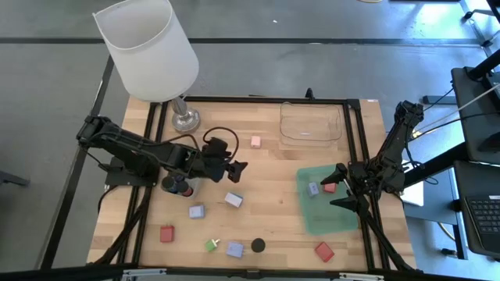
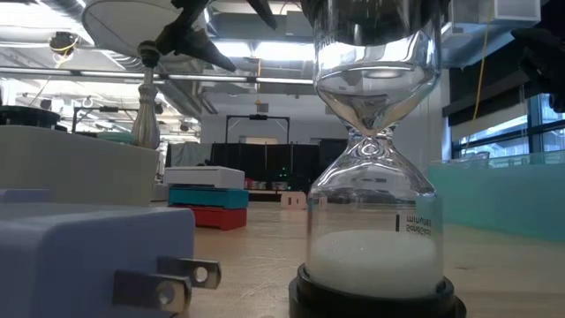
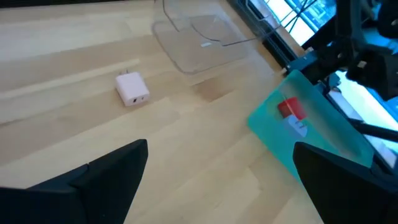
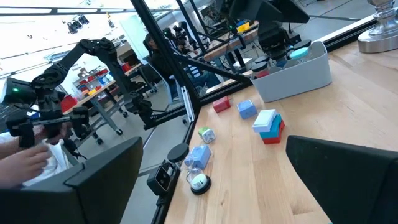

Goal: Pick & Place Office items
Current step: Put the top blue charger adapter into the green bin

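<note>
High view: the office items lie scattered on the wooden tabletop [image 1: 258, 168]. A pink block [image 1: 255, 142] sits near the clear tray [image 1: 311, 123]; two lilac-blue blocks [image 1: 196, 211] [image 1: 233, 200] lie mid-table, the second turned at a slant; a red block [image 1: 167, 233], a green bit [image 1: 213, 245], a third lilac-blue block [image 1: 235, 249] and a black round cap [image 1: 258, 245] line the near edge; a further red block [image 1: 324, 251] lies askew just beside the green tray [image 1: 328, 218], which holds a red piece [image 1: 330, 187] and a lilac-blue piece [image 1: 313, 189]. The left gripper [image 1: 233, 168] hovers over the table centre, fingers spread, empty. The right gripper [image 1: 342, 186] hangs at the green tray's edge, fingers wide apart, holding nothing. Low view: a lilac-blue plug block [image 2: 88, 261] points its two metal prongs toward an hourglass [image 2: 375, 150]. Left wrist view: the pink block [image 3: 132, 89] rests flat, its prongs toward the top of the picture. Right wrist view: the hourglass [image 4: 198, 171] stands upright by the table edge.
</note>
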Robot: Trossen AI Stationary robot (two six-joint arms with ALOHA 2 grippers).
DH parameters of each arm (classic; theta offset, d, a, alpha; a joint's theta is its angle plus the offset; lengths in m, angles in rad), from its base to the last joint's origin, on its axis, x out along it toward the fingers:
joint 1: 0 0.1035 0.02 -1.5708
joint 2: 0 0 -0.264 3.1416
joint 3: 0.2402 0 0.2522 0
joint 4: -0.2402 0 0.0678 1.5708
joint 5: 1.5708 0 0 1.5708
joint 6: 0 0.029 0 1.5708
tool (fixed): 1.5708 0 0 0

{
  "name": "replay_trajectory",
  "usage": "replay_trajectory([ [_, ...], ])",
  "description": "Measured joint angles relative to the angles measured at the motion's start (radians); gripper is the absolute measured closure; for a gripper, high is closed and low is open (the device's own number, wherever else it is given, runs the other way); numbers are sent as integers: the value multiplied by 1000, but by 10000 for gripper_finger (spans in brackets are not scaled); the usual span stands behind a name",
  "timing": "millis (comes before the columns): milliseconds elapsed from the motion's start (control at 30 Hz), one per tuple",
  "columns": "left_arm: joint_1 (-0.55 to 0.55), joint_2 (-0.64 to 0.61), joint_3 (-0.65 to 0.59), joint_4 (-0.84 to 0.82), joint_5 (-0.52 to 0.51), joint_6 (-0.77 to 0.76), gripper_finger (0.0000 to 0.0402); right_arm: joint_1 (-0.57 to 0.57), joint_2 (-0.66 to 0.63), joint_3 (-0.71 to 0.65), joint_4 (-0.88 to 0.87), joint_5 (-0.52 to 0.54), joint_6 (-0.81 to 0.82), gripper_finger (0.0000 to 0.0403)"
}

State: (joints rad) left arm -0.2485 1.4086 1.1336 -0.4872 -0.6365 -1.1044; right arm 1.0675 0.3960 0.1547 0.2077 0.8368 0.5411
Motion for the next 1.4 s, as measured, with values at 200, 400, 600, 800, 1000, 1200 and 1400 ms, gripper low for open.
replay_trajectory([
  [200,-2,0,0,94,16,83,2,0,0,0,0,0,0,3],
  [400,-23,0,0,136,75,147,2,0,0,0,0,0,0,3],
  [600,-61,0,0,123,118,151,2,0,0,0,0,0,0,3],
  [800,-120,0,-1,117,123,338,2,0,0,0,0,0,0,3],
  [1000,-191,0,-1,98,139,602,2,0,0,0,0,0,0,3],
  [1200,-226,0,-1,80,135,708,2,0,0,0,0,0,0,3],
  [1400,-250,0,-1,21,76,705,2,0,0,0,0,0,0,3],
])
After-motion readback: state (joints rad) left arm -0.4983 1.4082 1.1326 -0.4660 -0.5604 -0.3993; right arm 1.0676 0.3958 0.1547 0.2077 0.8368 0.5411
